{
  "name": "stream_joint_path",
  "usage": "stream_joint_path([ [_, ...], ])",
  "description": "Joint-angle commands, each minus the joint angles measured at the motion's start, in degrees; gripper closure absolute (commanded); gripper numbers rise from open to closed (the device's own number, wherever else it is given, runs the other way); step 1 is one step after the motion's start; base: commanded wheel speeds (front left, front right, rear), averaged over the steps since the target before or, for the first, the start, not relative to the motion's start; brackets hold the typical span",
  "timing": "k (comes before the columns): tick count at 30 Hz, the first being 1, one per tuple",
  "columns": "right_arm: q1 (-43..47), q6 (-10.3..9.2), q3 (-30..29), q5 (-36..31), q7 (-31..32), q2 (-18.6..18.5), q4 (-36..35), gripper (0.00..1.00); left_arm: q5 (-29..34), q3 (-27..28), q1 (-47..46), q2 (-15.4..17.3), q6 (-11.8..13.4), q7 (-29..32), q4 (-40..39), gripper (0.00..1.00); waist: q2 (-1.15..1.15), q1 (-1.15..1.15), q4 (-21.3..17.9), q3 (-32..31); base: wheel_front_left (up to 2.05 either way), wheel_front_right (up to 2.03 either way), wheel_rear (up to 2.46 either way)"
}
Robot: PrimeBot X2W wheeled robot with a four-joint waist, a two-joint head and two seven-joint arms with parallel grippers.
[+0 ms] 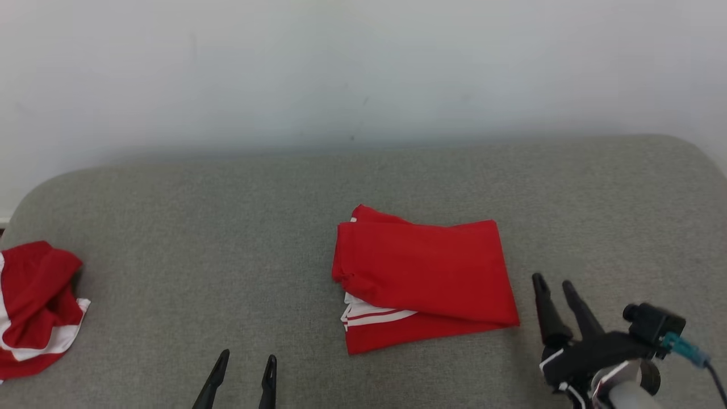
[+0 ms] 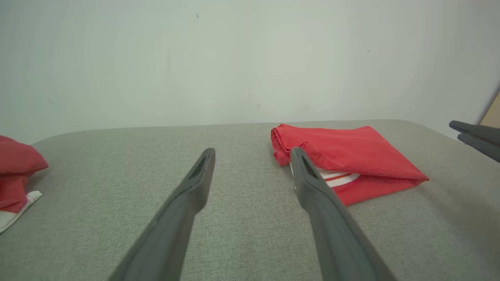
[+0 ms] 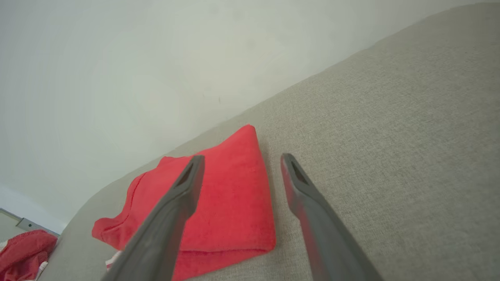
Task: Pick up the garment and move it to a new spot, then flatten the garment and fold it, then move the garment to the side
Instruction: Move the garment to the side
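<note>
A plain white wall [image 1: 363,68] rises directly behind a grey, fabric-covered table [image 1: 170,227] with rounded far corners, under soft, even light.

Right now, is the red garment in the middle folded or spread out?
Folded. The garment lies in stacked layers, with white stripes showing under the top one.

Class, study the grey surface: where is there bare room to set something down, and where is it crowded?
Widest bare patch: between the crumpled garment at the left edge and the folded garment in the middle, beyond the left hand. Another strip runs behind the folded garment to the wall. Crowded: the near right, where the right hand sits.
</note>
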Motion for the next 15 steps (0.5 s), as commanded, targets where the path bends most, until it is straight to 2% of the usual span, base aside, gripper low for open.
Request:
stream_joint_path([
  [1, -0.80, -0.05, 0.34, 0.62, -0.05, -0.58, 0.33, 0.00, 0.35, -0.18, -0.80, 0.00, 0.22, -0.31, -0.01, 0.00, 0.00, -0.01, 1.45, 1.68, 0.00, 0.00, 0.00],
  [7, -7.34, -0.05, 5.25, 13.66, 1.66, -3.16, 5.64, 0.00, 0.27, -2.33, -3.08, 0.01, 0.53, -0.31, 0.04, 0.00, 0.00, -0.01, 3.63, 5.12, 0.00, 0.00, 0.00],
  [15, -12.58, -0.05, 9.63, 27.60, 4.77, -5.55, 7.69, 0.00, 0.00, -3.89, -6.44, 0.01, 0.89, -0.31, 0.46, 0.00, 0.00, -0.01, 5.72, 9.46, 0.00, 0.00, 0.00],
])
